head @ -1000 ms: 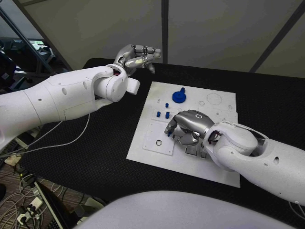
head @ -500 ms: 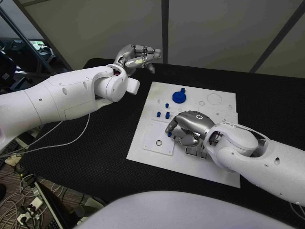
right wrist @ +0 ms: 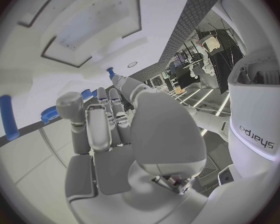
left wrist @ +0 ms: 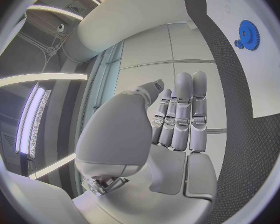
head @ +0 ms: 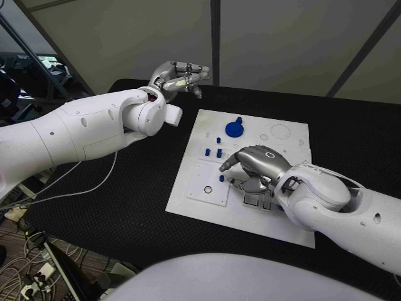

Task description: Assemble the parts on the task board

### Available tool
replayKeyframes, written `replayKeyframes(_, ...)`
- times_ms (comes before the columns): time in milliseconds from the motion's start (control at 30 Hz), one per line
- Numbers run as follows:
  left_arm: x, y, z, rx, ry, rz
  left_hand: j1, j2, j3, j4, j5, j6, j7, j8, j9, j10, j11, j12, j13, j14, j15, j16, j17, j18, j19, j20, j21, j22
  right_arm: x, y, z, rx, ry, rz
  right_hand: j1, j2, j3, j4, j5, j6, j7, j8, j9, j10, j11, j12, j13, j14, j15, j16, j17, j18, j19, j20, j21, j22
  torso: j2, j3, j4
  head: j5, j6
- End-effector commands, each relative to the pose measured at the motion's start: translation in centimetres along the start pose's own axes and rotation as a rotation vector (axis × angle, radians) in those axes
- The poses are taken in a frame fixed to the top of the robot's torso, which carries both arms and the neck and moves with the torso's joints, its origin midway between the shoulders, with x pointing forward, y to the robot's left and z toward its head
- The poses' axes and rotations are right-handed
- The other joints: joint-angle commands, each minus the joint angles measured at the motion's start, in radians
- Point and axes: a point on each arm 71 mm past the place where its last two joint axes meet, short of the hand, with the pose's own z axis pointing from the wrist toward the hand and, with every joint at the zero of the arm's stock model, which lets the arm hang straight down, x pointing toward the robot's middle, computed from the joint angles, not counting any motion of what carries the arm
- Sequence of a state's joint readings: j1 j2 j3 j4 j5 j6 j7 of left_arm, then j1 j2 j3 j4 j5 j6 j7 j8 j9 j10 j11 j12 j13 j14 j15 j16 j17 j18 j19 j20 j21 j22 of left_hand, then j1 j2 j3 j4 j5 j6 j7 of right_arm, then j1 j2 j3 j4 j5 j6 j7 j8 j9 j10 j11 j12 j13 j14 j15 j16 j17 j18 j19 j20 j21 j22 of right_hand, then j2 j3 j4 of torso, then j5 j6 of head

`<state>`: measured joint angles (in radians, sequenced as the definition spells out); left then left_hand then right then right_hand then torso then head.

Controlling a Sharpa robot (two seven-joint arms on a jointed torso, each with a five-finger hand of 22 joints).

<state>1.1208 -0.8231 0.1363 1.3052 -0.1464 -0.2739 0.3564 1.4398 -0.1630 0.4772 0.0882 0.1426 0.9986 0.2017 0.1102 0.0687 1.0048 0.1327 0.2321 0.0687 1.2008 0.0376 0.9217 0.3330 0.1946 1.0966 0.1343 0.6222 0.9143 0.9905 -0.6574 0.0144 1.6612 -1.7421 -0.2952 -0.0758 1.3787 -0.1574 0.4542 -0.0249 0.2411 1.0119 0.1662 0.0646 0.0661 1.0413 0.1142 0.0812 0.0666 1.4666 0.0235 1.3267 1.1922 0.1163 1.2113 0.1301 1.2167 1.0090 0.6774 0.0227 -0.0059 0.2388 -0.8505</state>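
**Right hand low over the task board, left hand lifted at the far table edge**

We see the right hand (head: 257,164) palm-down over the middle of the white task board (head: 282,222). Its fingers (right wrist: 118,112) curl downward; in the right wrist view one fingertip meets a small blue peg (right wrist: 109,71), but we cannot tell whether it pinches the peg or only touches it. The left hand (head: 177,76) is raised above the far left edge of the black table (head: 119,207), fingers (left wrist: 184,107) straight, pressed side by side, holding nothing.

On the board's far part stands a blue gear (head: 235,127); nearer the right hand stands a cluster of short blue pegs (head: 213,145). A small black ring (head: 208,189) lies on the board's left side.

The word "sharpa" (right wrist: 259,136) reads on a white arm in the right wrist view.

Compared with a second ago, the right hand has shifted slightly toward the robot, and the left hand has stayed still.
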Motion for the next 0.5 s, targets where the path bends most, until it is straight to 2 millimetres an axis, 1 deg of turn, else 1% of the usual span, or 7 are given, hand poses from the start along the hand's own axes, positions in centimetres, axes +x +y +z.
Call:
replayKeyframes(33, -0.1, -0.1, 0.0, 0.004, 0.007, -0.006, 0.006, 0.002, -0.003, -0.006, -0.004, -0.007, 0.001, 0.006, -0.001, -0.010, 0.000, 0.003, -0.001, -0.006, 0.001, -0.007, -0.002, -0.012, -0.004, -0.001, -0.004, -0.001, -1.0, 0.2, -0.9, -0.022, -0.073, 0.026, -0.007, 0.000, -0.007, 0.001, 0.004, -0.007, 0.001, -0.004, -0.001, -0.006, 0.000, 0.005, 0.001, 0.030, 0.002, -0.005, 0.000, 0.007, 0.002, 0.000, -0.003, 0.003, -0.001, 0.0004, -0.0016, -0.006, 0.007)
replayKeyframes(100, -0.2, -0.1, 0.0, 0.003, 0.005, -0.004, 0.006, 0.002, -0.003, -0.006, -0.004, -0.007, 0.001, 0.006, -0.001, -0.010, 0.000, 0.003, -0.001, -0.006, 0.001, -0.007, -0.002, -0.012, -0.004, -0.001, -0.004, -0.001, -1.7, -0.2, -1.7, -0.002, -0.077, 0.035, -0.009, 0.000, -0.009, 0.002, 0.003, -0.008, 0.000, -0.003, -0.001, -0.005, 0.000, 0.008, 0.002, 0.030, 0.002, -0.005, 0.001, 0.007, 0.003, 0.000, -0.002, 0.004, -0.002, -0.0002, -0.0026, -0.015, 0.013)
replayKeyframes(200, -0.2, -0.1, -0.1, 0.002, 0.004, -0.003, 0.006, 0.002, -0.003, -0.006, -0.004, -0.007, 0.001, 0.007, -0.001, -0.012, 0.000, 0.004, -0.001, -0.006, 0.001, -0.007, -0.002, -0.012, -0.004, 0.000, -0.004, -0.001, -3.1, -1.3, -2.7, 0.059, -0.063, 0.037, -0.014, -0.001, -0.014, 0.005, 0.001, -0.010, -0.001, -0.002, 0.000, -0.004, -0.001, 0.013, 0.002, 0.030, 0.001, -0.005, 0.001, 0.007, 0.003, -0.001, -0.004, 0.003, -0.002, -0.0016, -0.0028, -0.042, 0.031)
replayKeyframes(233, -0.3, -0.1, -0.1, 0.001, 0.004, -0.003, 0.006, 0.002, -0.003, -0.006, -0.004, -0.007, 0.001, 0.007, -0.001, -0.012, 0.000, 0.004, -0.001, -0.006, 0.001, -0.007, -0.002, -0.012, -0.004, 0.000, -0.004, -0.001, -3.6, -1.8, -3.0, 0.086, -0.060, 0.031, -0.020, -0.001, -0.021, 0.010, -0.010, -0.012, -0.003, -0.002, 0.001, -0.009, -0.002, 0.015, 0.001, 0.031, 0.002, -0.004, 0.000, 0.008, 0.000, -0.001, -0.009, -0.004, -0.002, -0.0018, -0.0025, -0.066, 0.042)
replayKeyframes(300, -0.3, -0.1, -0.1, 0.001, 0.004, -0.003, 0.006, 0.002, -0.003, -0.006, -0.004, -0.007, 0.001, 0.007, -0.001, -0.012, 0.000, 0.004, -0.001, -0.006, 0.001, -0.007, -0.002, -0.012, -0.004, 0.000, -0.004, -0.001, -4.3, -2.6, -3.5, 0.127, -0.055, 0.017, -0.028, -0.002, -0.033, 0.018, -0.029, -0.015, 0.001, -0.001, 0.001, -0.016, -0.001, 0.020, 0.001, 0.031, 0.002, -0.006, -0.003, 0.009, -0.003, 0.000, -0.014, -0.010, -0.002, -0.0015, -0.0037, -0.090, 0.060)
replayKeyframes(433, -0.3, 0.0, -0.1, 0.001, 0.005, -0.003, 0.006, 0.002, -0.003, -0.006, -0.004, -0.007, 0.001, 0.007, -0.001, -0.012, 0.000, 0.004, -0.001, -0.006, 0.001, -0.007, -0.002, -0.012, -0.004, 0.000, -0.004, -0.001, -5.4, -4.4, -4.5, 0.213, -0.042, -0.015, -0.032, -0.008, -0.055, 0.026, -0.040, -0.033, -0.006, -0.003, 0.000, -0.028, -0.002, 0.028, 0.000, 0.030, 0.001, -0.007, -0.005, 0.009, -0.003, 0.000, -0.019, -0.014, -0.002, -0.0007, -0.0054, -0.115, 0.079)
replayKeyframes(500, -0.2, 0.0, -0.1, 0.001, 0.006, -0.003, 0.006, 0.002, -0.003, -0.006, -0.004, -0.007, 0.001, 0.007, -0.001, -0.012, 0.000, 0.004, -0.001, -0.006, 0.001, -0.007, -0.002, -0.012, -0.004, 0.000, -0.004, -0.001, -5.8, -5.5, -5.0, 0.260, -0.031, -0.031, -0.031, -0.010, -0.080, 0.034, -0.047, -0.051, -0.007, -0.002, 0.000, -0.043, -0.002, 0.035, 0.000, 0.030, 0.002, -0.009, -0.010, 0.010, -0.005, 0.000, -0.027, -0.022, -0.002, -0.0009, -0.0042, -0.135, 0.092)
